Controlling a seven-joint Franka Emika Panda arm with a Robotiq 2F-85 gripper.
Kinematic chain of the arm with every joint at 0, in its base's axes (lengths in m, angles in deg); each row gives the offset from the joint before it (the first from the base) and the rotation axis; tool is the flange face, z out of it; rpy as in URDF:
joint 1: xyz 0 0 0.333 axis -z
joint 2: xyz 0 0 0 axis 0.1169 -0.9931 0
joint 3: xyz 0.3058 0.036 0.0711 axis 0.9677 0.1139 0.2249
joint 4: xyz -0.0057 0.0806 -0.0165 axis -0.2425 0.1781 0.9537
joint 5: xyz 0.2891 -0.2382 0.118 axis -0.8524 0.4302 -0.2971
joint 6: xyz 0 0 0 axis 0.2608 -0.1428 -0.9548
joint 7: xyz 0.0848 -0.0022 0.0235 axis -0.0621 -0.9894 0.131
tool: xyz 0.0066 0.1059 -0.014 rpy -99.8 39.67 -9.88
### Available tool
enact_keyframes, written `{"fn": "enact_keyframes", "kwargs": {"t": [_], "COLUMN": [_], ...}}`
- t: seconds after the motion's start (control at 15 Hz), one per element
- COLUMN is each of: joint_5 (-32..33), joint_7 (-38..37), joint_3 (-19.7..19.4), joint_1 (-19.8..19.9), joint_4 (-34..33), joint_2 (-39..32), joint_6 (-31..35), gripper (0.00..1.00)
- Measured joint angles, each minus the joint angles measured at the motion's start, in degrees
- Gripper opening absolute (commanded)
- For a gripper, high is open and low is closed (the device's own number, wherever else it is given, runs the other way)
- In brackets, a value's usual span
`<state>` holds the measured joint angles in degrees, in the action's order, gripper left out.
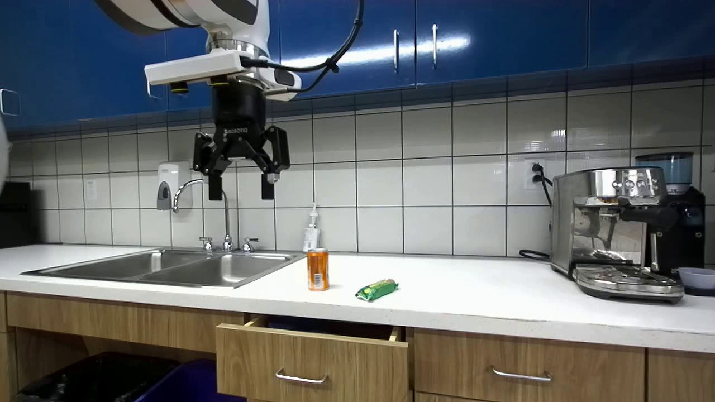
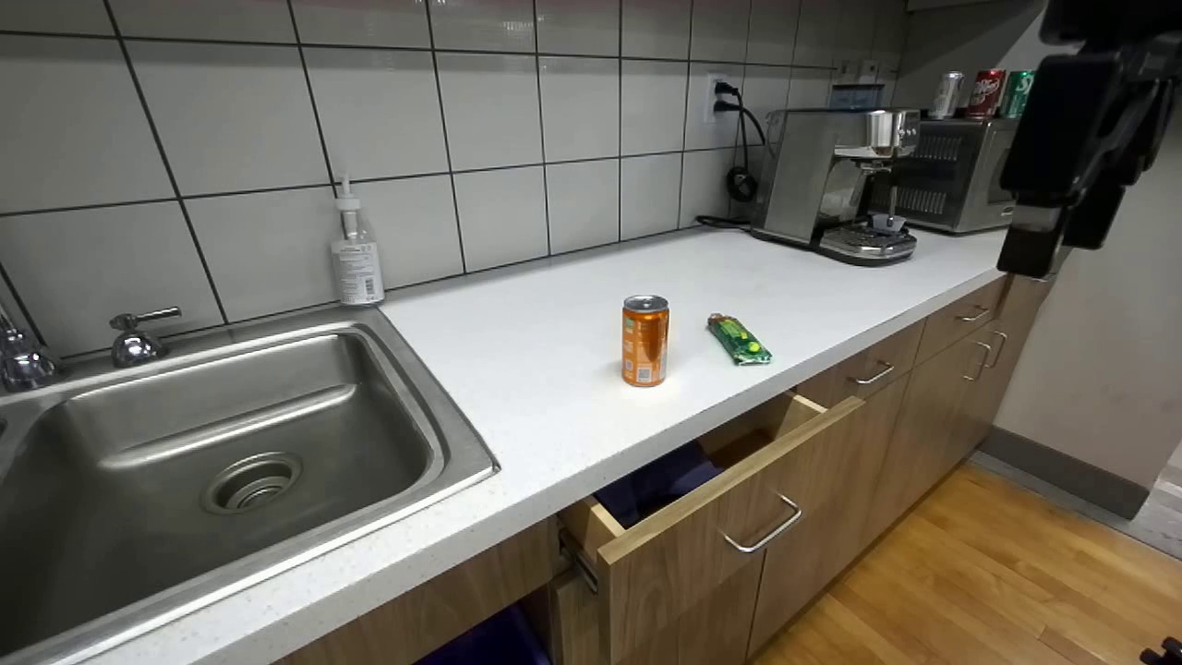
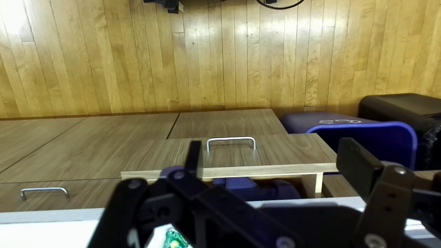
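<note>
High over the counter hangs my gripper (image 1: 241,190), pointing down, its fingers wide apart with nothing between them. In an exterior view only part of the gripper (image 2: 1062,238) shows, at the upper right. An orange can (image 1: 318,270) stands upright on the white counter, with a green wrapped packet (image 1: 377,290) lying beside it. Both also appear as the can (image 2: 645,341) and packet (image 2: 739,339). Below the counter edge a wooden drawer (image 1: 313,357) is pulled partly out. Dark blue cloth-like items (image 3: 244,187) lie inside it. In the wrist view, the packet (image 3: 175,239) is mostly hidden.
A steel sink (image 2: 249,416) with a faucet (image 1: 226,218) lies beside the can. A soap bottle (image 2: 357,259) stands behind. An espresso machine (image 1: 614,223) is farther along the counter. Blue cabinets (image 1: 346,39) hang above. Under the counter are a blue bin (image 3: 361,127) and a black bin (image 1: 100,374).
</note>
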<state>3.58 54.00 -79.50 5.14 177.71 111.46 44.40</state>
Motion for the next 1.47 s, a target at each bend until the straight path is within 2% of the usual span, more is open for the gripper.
{"fn": "enact_keyframes", "kwargs": {"t": [1.13, 1.47], "joint_5": [0.0, 0.0], "joint_7": [0.0, 0.0], "joint_3": [0.0, -0.23], "joint_1": [0.0, 0.0], "joint_4": [0.03, 1.21], "joint_2": [-0.06, -1.64], "joint_6": [0.0, 4.74], "gripper": [1.0, 1.0]}}
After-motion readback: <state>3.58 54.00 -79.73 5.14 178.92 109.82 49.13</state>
